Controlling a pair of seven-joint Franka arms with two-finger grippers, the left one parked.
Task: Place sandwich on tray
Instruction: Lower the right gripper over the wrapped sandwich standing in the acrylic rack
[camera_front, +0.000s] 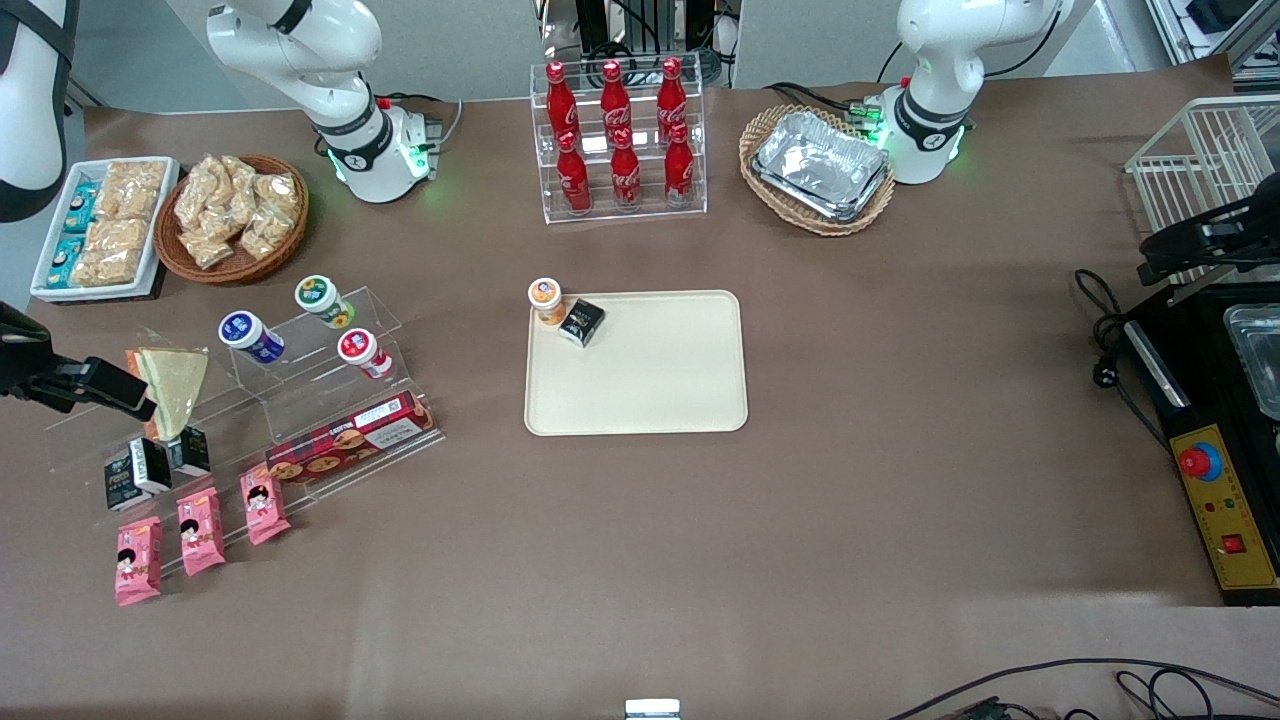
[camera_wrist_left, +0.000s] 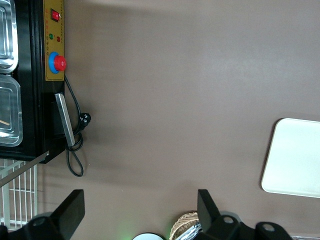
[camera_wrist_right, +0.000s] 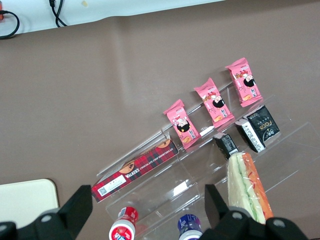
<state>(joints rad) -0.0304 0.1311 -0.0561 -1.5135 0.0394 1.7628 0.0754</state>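
Sandwich (camera_front: 172, 385): stands on edge on the upper step of the clear acrylic display stand (camera_front: 300, 400), toward the working arm's end of the worktop (camera_front: 900, 450), well apart from the tray.
Tray (camera_front: 650, 385): lies flat mid-worktop, mostly bare; a small orange-capped cup (camera_front: 545, 300) and a dark carton (camera_front: 581, 322) sit at the corner farthest from the front camera.
Gripper (camera_wrist_right: 145, 210): hovers above the stand with its fingers spread wide and nothing between them; one finger hangs just beside the sandwich, the other near the red biscuit box (camera_wrist_right: 135, 170).
Orientation: the wedge's long axis runs from its broad end, farthest from the front camera, to a narrower end nearer to it; the wrist view shows the filling edge (green and orange) facing up.
Handling: probably light and soft, and the plastic wrap looks slippery, so a hard squeeze would crush the bread.
Hold: best taken across the two flat bread faces, about midway along the wedge, with gentle pressure.
Risk: the black cartons (camera_front: 150, 465) sit one step down, close by, and could get nudged.
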